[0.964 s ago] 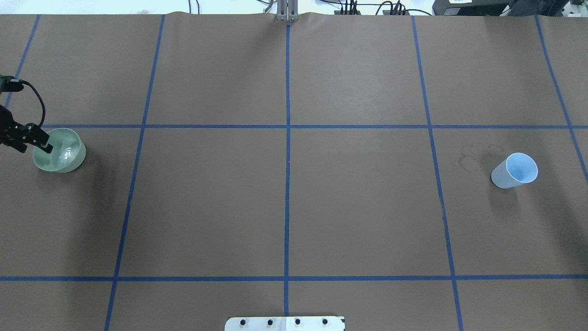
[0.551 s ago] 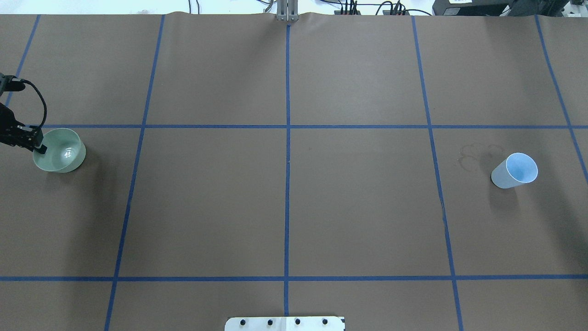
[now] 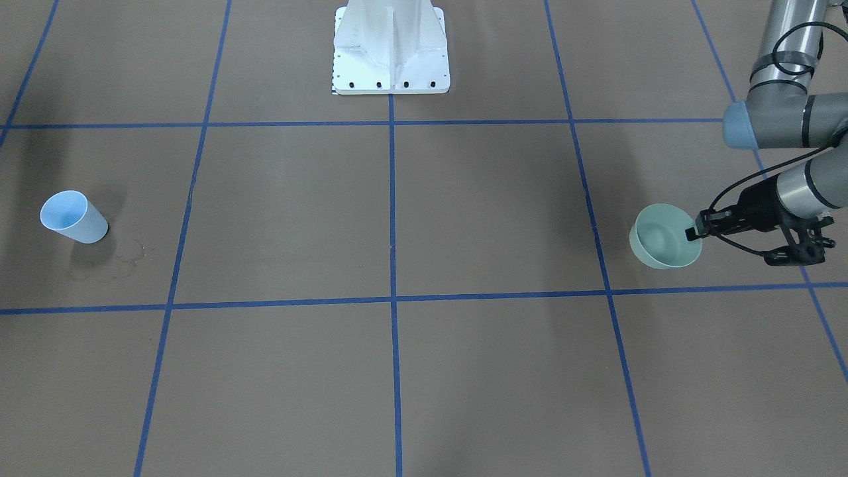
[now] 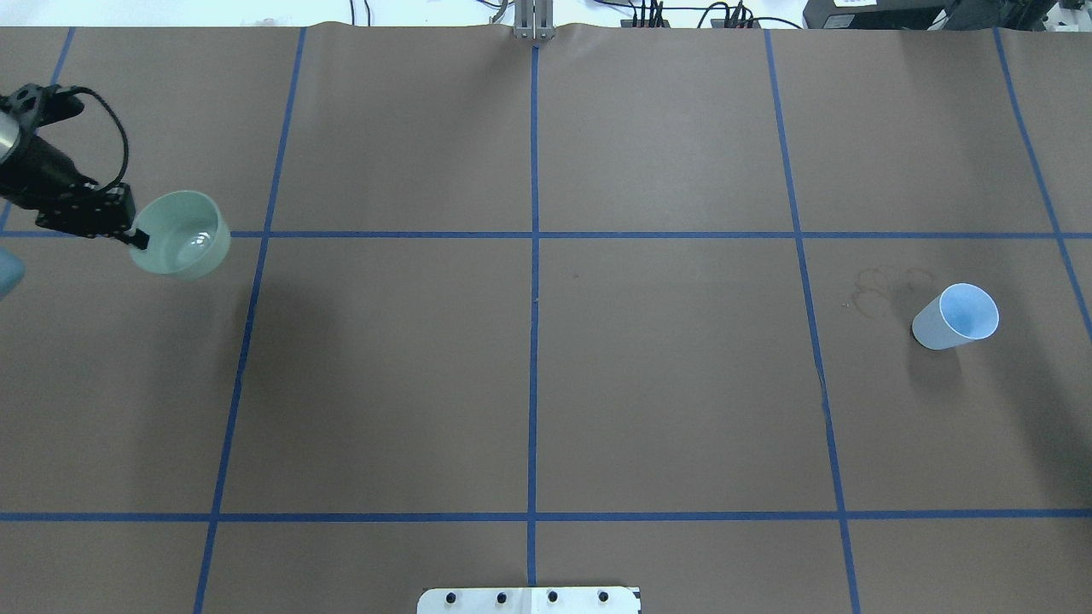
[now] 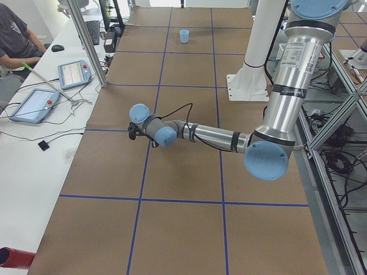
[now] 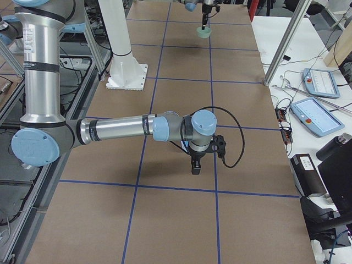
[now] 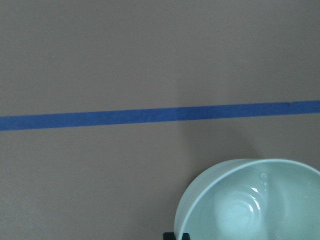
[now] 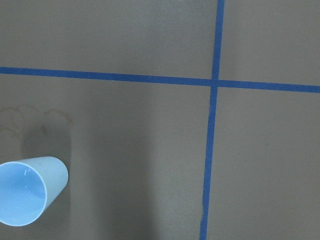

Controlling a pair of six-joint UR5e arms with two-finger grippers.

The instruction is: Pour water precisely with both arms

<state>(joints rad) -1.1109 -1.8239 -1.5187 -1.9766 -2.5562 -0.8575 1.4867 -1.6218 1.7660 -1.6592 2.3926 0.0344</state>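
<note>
Pinched shut on the near rim of a pale green bowl (image 4: 183, 247), the left arm's fingers (image 4: 138, 240) hold it level with its mouth up; judging by the offset shadow, it hangs clear of the bench (image 4: 682, 384). Just beyond the fingertips, inside the bowl, a small pool of water (image 4: 201, 242) shows as a whitish glint on the bottom.

From these fingers the receiving vessel, a blue cup (image 4: 955, 317), lies well apart, straight across the bench toward the robot's right and slightly nearer the robot's base. It stands upright with its long axis vertical and its open mouth facing up, beside some dried ring stains (image 4: 883, 286).

The right arm's fingers (image 6: 196, 166) point down over the bench on that same side and are the nearer pair to the cup. Its wrist camera sees the cup low and to one side, off the line of the fingers. Whether they are open or closed cannot be told from the one side view that shows them.

The pour likely turns on closing this wide sideways gap between bowl and cup without slopping the water.
</note>
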